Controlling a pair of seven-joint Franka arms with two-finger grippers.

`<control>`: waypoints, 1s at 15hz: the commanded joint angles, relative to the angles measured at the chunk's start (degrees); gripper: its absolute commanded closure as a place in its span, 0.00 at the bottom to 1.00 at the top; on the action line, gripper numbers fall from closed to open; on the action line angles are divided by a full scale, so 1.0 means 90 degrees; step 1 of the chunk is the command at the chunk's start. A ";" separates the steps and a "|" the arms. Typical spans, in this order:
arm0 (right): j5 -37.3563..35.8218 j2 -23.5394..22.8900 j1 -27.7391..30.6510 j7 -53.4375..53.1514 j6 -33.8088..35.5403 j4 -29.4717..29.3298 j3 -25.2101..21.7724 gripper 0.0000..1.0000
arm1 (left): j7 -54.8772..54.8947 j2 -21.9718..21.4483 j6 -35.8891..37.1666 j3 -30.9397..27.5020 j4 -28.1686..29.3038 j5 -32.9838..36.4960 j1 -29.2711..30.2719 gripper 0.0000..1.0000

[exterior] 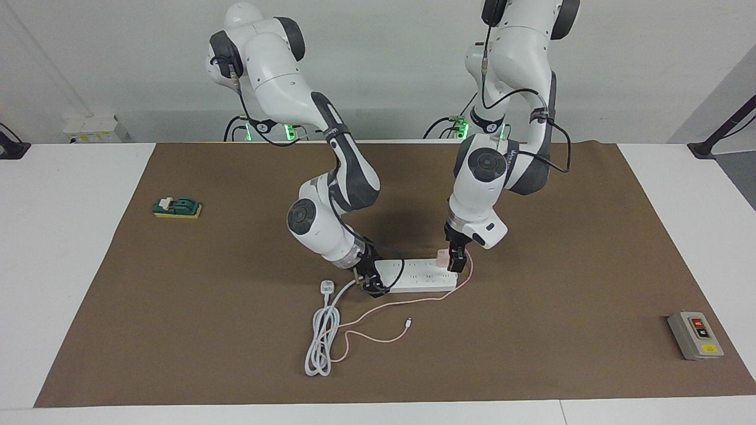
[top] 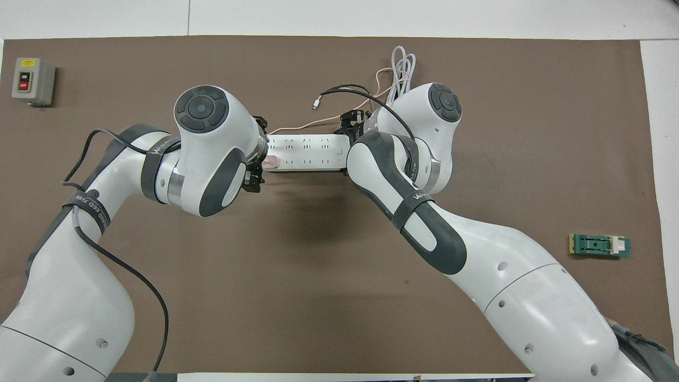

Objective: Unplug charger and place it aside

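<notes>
mat (exterior: 177,330): big brown sheet, fills most of the frame in both views, white table (exterior: 59,265) around it
power strip (exterior: 416,276): long white bar dead centre of the facing frame
right gripper (exterior: 371,284): down on the strip's end at centre-left of the facing frame; can't tell how its fingers stand
left gripper (exterior: 456,258): just right of centre, down at the charger, touching its side; looks almost fully spread around it, honestly can't tell if it's gripping
white cord (exterior: 322,342): coiled lower centre
switch box (exterior: 695,335): grey, lower right
green block (exterior: 177,208): left-middle
charger (exterior: 443,257): tiny pink cube, plugged into the strip's end, its pink cable (exterior: 378,337) trailing to lower centre
</notes>
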State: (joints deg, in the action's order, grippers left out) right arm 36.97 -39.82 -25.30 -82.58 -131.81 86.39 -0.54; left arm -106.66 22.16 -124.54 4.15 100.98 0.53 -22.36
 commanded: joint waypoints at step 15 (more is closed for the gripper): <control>0.0189 -0.0155 0.0174 0.0485 -0.0286 -0.0097 0.0051 1.00 | -0.0073 -0.0001 -0.0341 -0.0081 0.0205 -0.0020 -0.0201 1.00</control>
State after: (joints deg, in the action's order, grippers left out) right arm 37.22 -39.83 -25.13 -82.27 -131.75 86.41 -0.44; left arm -106.69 22.49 -126.45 4.09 101.50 0.60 -22.53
